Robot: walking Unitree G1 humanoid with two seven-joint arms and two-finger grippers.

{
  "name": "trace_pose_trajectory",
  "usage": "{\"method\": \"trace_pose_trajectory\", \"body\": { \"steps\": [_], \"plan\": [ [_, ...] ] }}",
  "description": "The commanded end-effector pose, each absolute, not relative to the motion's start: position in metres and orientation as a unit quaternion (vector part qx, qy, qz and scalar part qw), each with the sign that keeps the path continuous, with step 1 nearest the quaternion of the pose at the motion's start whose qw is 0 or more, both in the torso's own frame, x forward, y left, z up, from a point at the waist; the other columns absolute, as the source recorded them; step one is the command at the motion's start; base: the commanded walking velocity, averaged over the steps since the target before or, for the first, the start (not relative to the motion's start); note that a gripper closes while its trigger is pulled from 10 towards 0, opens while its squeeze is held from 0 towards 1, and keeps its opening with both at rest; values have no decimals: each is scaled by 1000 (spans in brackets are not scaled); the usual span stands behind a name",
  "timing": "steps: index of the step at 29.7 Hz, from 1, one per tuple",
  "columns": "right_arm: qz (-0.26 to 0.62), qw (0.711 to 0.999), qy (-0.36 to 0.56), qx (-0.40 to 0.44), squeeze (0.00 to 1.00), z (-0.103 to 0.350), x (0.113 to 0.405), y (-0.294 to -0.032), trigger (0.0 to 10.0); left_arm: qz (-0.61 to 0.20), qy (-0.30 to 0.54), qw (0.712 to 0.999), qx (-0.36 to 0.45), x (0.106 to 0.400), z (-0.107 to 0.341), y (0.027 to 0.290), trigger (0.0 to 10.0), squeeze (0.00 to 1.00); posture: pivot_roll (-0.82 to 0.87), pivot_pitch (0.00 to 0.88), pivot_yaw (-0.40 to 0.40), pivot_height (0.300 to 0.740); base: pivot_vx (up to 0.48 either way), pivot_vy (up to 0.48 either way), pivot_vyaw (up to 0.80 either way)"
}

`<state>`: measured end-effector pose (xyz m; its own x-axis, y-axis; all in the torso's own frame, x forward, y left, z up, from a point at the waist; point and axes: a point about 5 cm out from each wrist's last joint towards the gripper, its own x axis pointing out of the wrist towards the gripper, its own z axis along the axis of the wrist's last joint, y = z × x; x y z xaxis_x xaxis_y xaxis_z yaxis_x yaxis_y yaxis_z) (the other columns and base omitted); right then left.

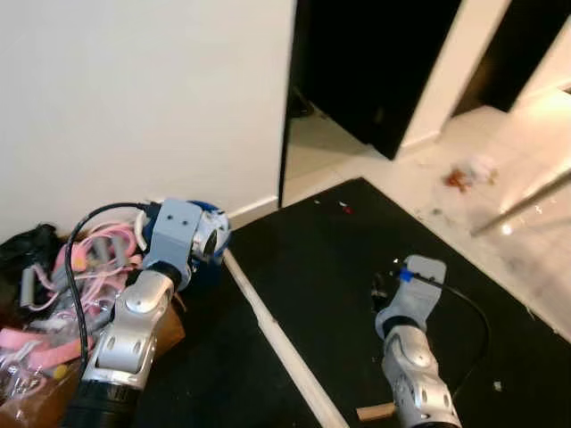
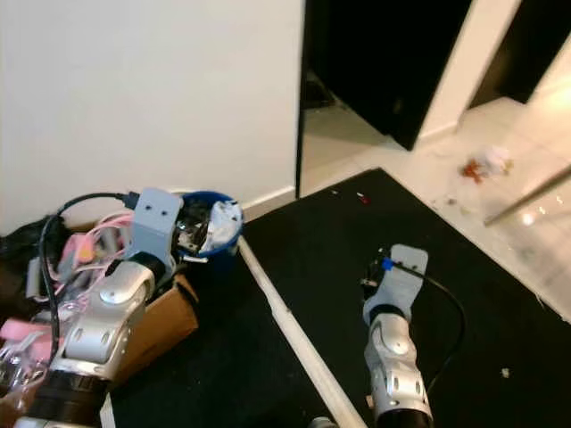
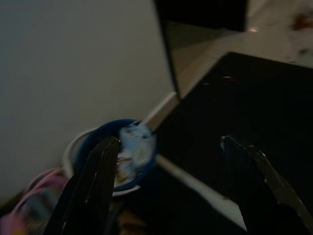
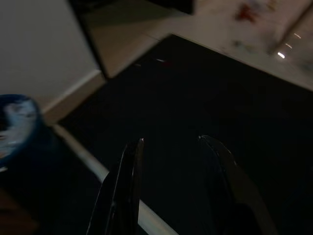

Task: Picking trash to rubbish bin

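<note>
The rubbish bin [image 2: 212, 234] is a blue bucket at the left centre of the right eye view, against the white wall [image 2: 143, 98], and it already holds crumpled white and coloured trash [image 3: 131, 152]. That part looks done, though how many pieces lie inside I cannot count. The left gripper [image 3: 168, 161] hangs just above and beside the bin with its two fingers spread wide and nothing between them (released, by the look of it). The right gripper [image 4: 170, 156] is down at the black mat [image 2: 375, 267] in the lower centre, fingers parted and empty.

What seems left: a brown piece on the black mat by the right arm, and one reddish scrap of litter [image 2: 482, 166] on the pale tiled floor [image 2: 522, 241] at the upper right, well apart from the bin. A few tiny specks dot the mat.

Count: one bin, two grippers, one cardboard box [image 2: 165, 325] of pink and grey clutter at lower left, one white floor strip [image 2: 290, 330].
</note>
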<state>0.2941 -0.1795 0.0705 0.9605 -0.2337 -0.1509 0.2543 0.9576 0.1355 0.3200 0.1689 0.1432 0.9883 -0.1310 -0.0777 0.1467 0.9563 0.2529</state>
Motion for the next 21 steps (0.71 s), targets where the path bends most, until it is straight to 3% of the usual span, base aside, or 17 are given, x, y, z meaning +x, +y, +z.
{"method": "trace_pose_trajectory", "body": {
  "steps": [1, 21],
  "plan": [
    [-130, 986, 72, 76, 0, 68, 292, -183, 10000, -69, 34, 989, 129, 319, 141, 169, 10000, 0, -16, 133, 42, 740, 0, 0, -800],
    [-135, 985, 75, 80, 0, 68, 291, -184, 10000, -63, 28, 990, 124, 319, 142, 170, 10000, 0, -12, 122, 29, 740, 0, 0, -800]
  ]
}}
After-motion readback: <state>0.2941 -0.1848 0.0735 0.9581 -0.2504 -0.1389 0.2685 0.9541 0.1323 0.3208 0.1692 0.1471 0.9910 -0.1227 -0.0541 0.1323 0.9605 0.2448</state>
